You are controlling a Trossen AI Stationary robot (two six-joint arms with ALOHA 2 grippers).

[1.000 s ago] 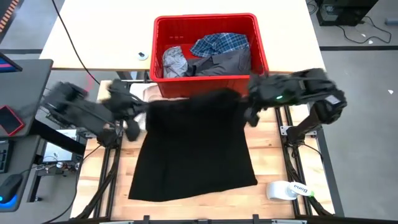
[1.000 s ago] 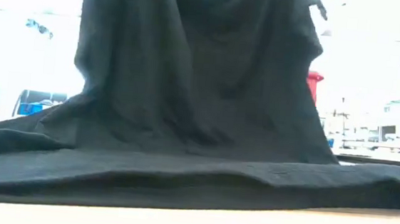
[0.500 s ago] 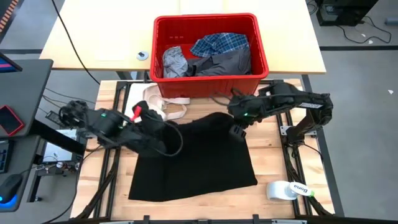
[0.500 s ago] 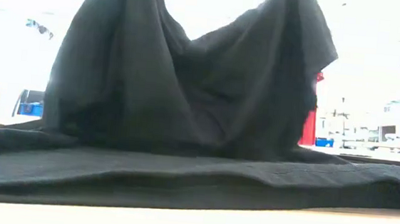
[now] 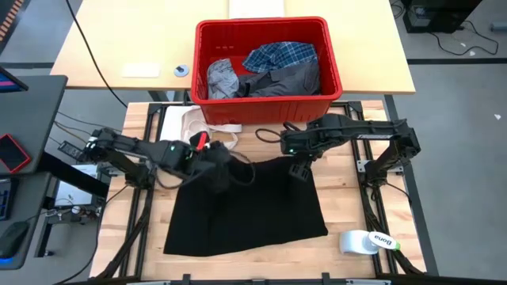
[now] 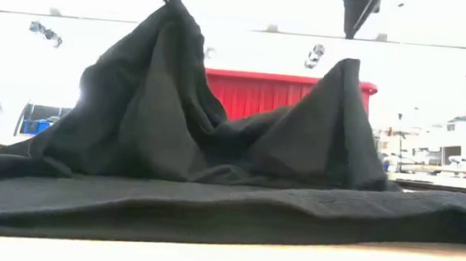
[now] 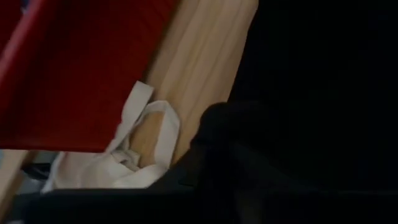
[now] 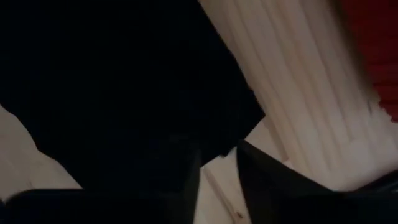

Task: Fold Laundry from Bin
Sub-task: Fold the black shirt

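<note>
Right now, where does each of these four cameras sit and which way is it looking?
High view: above the table, looking down at a slant on the black garment, red bin and both arms.
Low view: at table-top height, looking across the garment to the bin; both grippers hang in from above.
Left wrist view: on the left arm, looking at the bin, a cream cloth and the garment.
Right wrist view: on the right arm, its dark fingers over the garment.
All share the garment.

wood table [image 5: 348, 202] | black garment [image 5: 245, 206] | cream cloth [image 5: 202, 125] | tape roll [image 5: 366, 241]
</note>
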